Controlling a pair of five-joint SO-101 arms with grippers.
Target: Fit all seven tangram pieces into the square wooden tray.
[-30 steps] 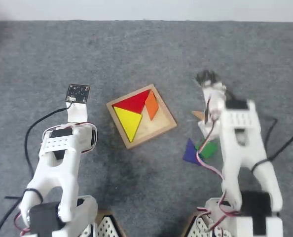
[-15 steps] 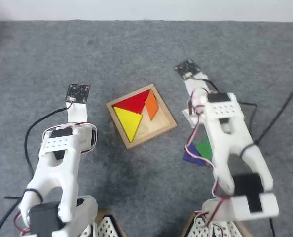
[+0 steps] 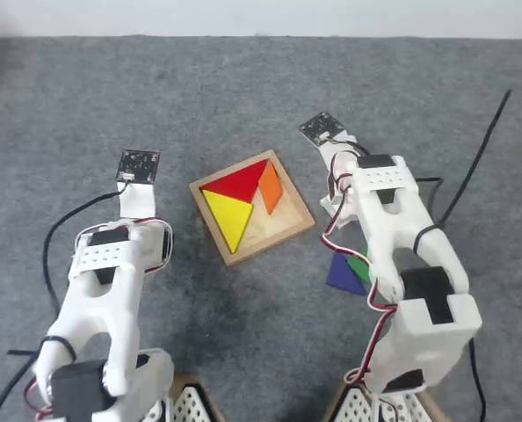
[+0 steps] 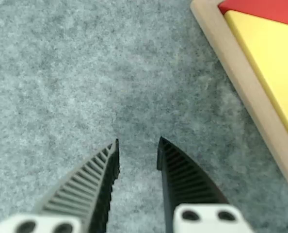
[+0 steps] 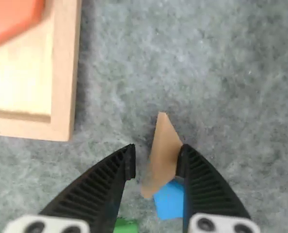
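The square wooden tray [image 3: 300, 221] lies near the middle of the grey mat [image 3: 243, 97], turned corner-on, between the two arms. Three pieces are seated in it. A red triangle [image 3: 241, 182] sits at the far corner, and a yellow triangle [image 3: 230, 218] lies edge to edge with it on the side toward the left arm. An orange parallelogram [image 3: 271, 186] is on the side toward the right arm. The rest of the tray floor is bare wood.

The left gripper [image 4: 138, 145] hangs over bare mat just beside the tray's rim, its jaws a little apart with nothing between them.

The right gripper [image 5: 156, 148] is on the tray's other side, near its corner. Its jaws are spread and straddle a tan wooden piece [image 5: 161, 150] lying on the mat. One jaw is against the piece and the other stands slightly off it. A light blue piece [image 5: 169, 200] touches the tan one, and a green piece [image 5: 124, 224] is just beside them. A dark blue triangle [image 3: 342, 275] lies under the right arm.
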